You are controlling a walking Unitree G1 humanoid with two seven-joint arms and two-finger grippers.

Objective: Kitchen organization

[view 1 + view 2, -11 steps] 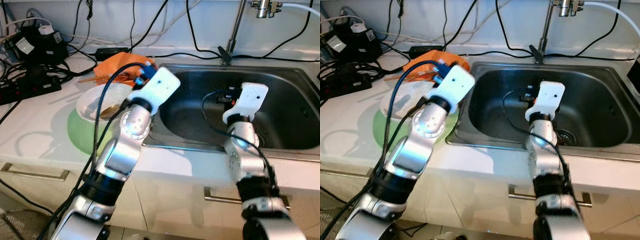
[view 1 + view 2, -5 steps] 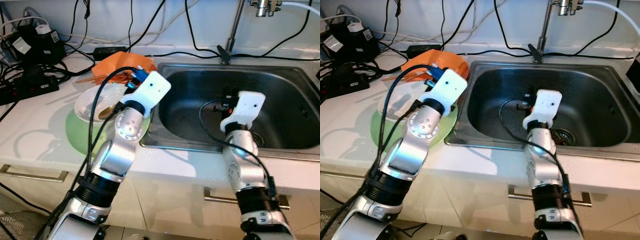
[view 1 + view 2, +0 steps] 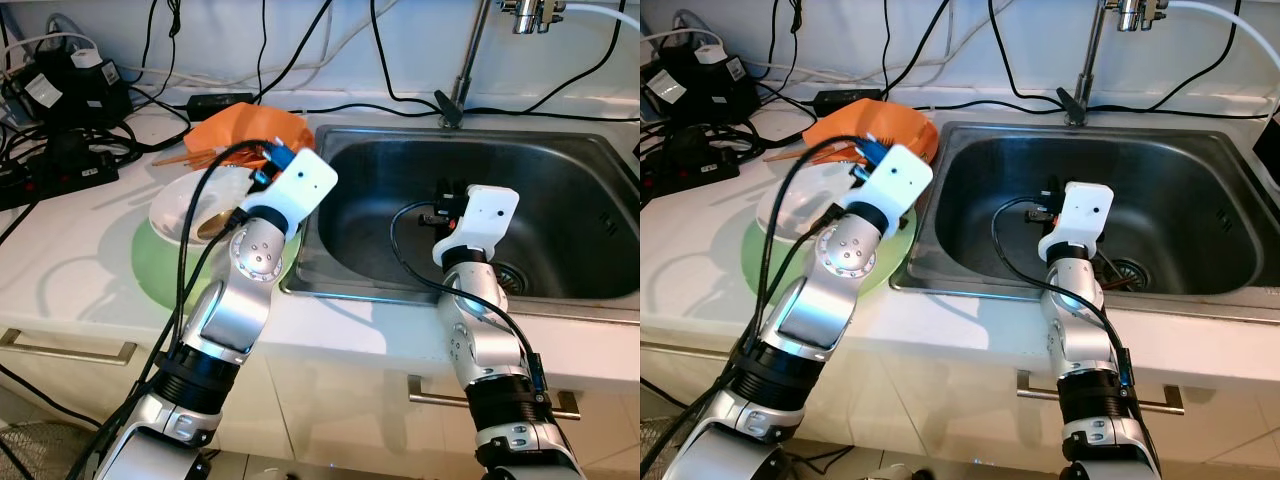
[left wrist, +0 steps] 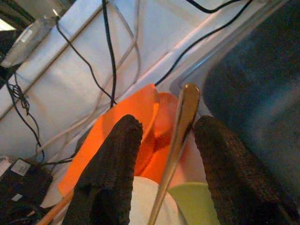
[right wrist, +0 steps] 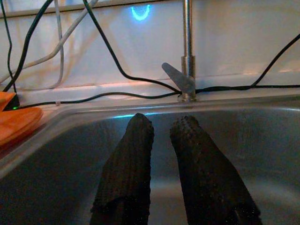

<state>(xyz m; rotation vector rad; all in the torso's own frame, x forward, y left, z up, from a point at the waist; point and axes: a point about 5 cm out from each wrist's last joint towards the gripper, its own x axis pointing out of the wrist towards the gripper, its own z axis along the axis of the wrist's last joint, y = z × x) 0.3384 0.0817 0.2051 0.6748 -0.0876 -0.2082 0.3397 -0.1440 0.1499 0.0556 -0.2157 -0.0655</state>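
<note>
A white bowl point(image 3: 180, 212) sits on a green plate point(image 3: 160, 272) on the counter left of the sink, with a bronze spoon point(image 4: 180, 122) resting in it. Behind them lies an orange dish point(image 3: 245, 128) with chopsticks point(image 3: 185, 157) beside it. My left gripper point(image 4: 166, 126) hovers over the bowl, open, the spoon handle standing between its fingers, close to one finger. My right gripper point(image 5: 161, 125) hangs inside the steel sink point(image 3: 560, 150), slightly open and holding nothing.
The faucet point(image 3: 465, 60) rises behind the sink and black cables trail along the back wall. Power strips and chargers point(image 3: 60, 100) crowd the counter's far left. The drain point(image 3: 512, 276) lies near my right arm. Drawer handles run below the counter edge.
Both arms have drawn slightly back and to the left; the left wrist sits lower over the bowl. Bowl, plate and orange dish have not moved.
</note>
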